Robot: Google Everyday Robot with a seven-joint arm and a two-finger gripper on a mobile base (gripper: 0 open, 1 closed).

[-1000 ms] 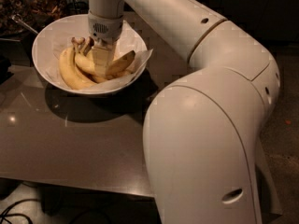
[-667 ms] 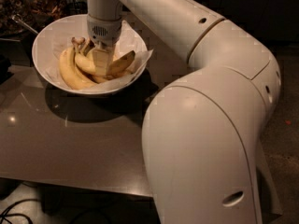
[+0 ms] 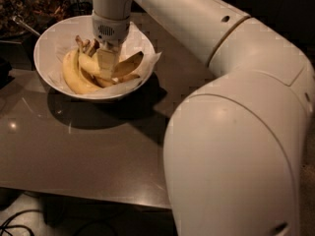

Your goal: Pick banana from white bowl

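Note:
The white bowl (image 3: 49, 43), lined with crinkled white paper, stands at the back left of the grey table. It holds several bananas. The fullest one, a long curved yellow banana (image 3: 73, 76), lies along the bowl's left side. Others with brown stems (image 3: 84, 44) lie beside it, and one with a dark end (image 3: 129, 63) lies to the right. My gripper (image 3: 107, 65) reaches straight down into the middle of the bowl. It sits among the bananas, just right of the long yellow one. Its tip hides part of the fruit.
My large white arm (image 3: 236, 132) fills the right half of the view and hangs over the table's right side. The grey table (image 3: 74, 151) stretches in front of the bowl. Dark clutter (image 3: 29, 4) lies behind the bowl at the far left. Cables (image 3: 15, 222) lie on the floor.

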